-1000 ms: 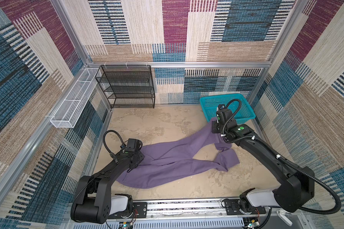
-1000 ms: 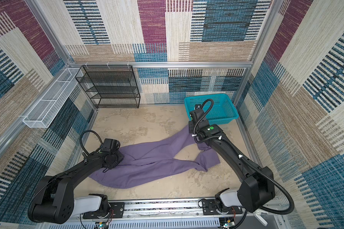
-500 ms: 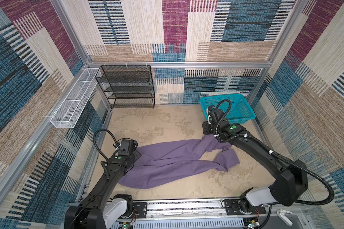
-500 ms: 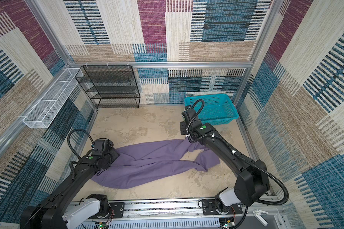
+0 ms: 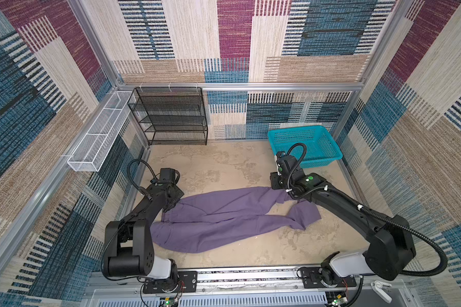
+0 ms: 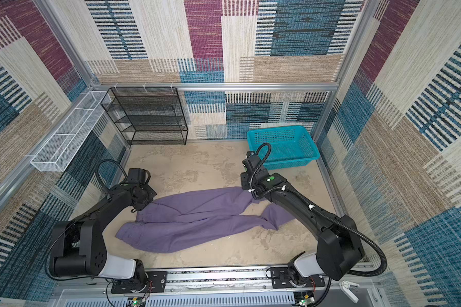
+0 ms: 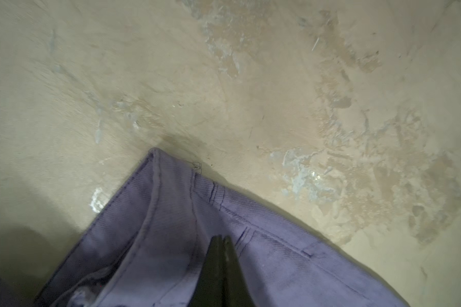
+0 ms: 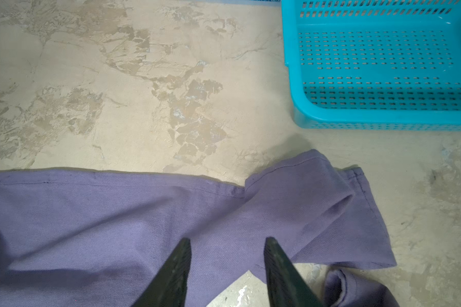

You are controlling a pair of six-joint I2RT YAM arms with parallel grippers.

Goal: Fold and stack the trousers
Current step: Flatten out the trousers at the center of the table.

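Observation:
The lavender-grey trousers (image 5: 224,220) (image 6: 197,220) lie spread flat on the beige table, waist to the left and both legs running right. My left gripper (image 7: 221,239) is shut, its tips resting over the waistband corner (image 7: 171,186) with cloth most likely between them; in both top views it sits at the waist's far corner (image 5: 171,198) (image 6: 141,198). My right gripper (image 8: 226,240) hangs open just above the far leg (image 8: 304,202) near its hem, holding nothing; in both top views it is at the leg's end (image 5: 277,183) (image 6: 246,180).
A turquoise basket (image 5: 320,160) (image 8: 357,117) stands at the back right, close behind the right gripper. A black wire rack (image 5: 171,117) is against the back wall, and a white wire tray (image 5: 99,138) hangs on the left wall.
The right gripper let go of the far leg, which had been lifted towards the basket and now lies flat, and moved slightly nearer and left. The left gripper has closed at the waist.

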